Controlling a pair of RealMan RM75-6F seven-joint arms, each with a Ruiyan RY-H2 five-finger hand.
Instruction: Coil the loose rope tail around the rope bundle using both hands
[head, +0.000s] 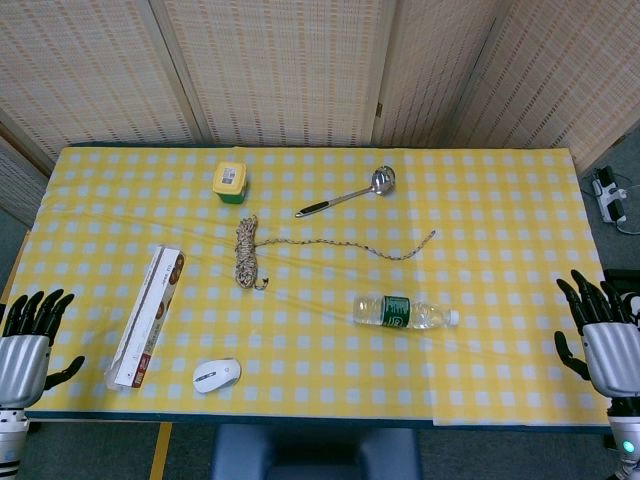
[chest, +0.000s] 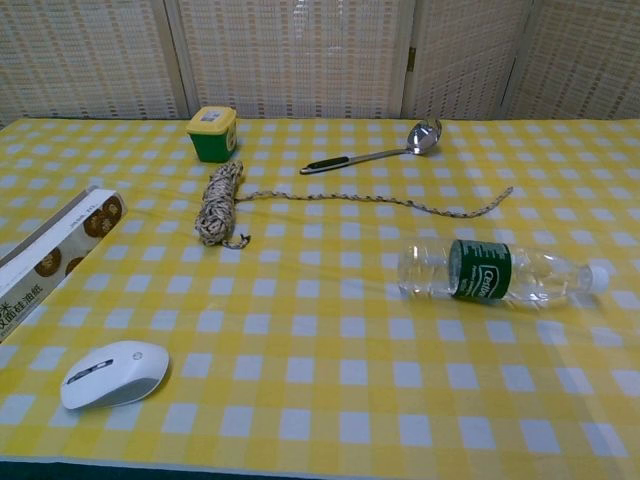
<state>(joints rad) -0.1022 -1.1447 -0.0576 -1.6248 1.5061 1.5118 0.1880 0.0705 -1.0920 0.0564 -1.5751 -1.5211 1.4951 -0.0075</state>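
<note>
Rope bundle (head: 246, 252) lies left of centre on the counter (head: 500, 200), its long axis running away from the robot. The loose rope tail (head: 350, 243) leaves the bundle's right side and trails rightward in a shallow wave toward the right side. Both hands rest at the near corners, well apart from the rope: the left robot hand (head: 27, 343) released, fingers spread and upright, grasping nothing; the right robot hand (head: 603, 340) likewise released. The bundle lies nearer the left hand and the tail's free end nearer the right, which suggests left steadies while right winds. The rope is braided and mottled tan and brown, limp and matte; the bundle is a slim, tightly gathered hank. The counter's cloth is a yellow-and-white check.
</note>
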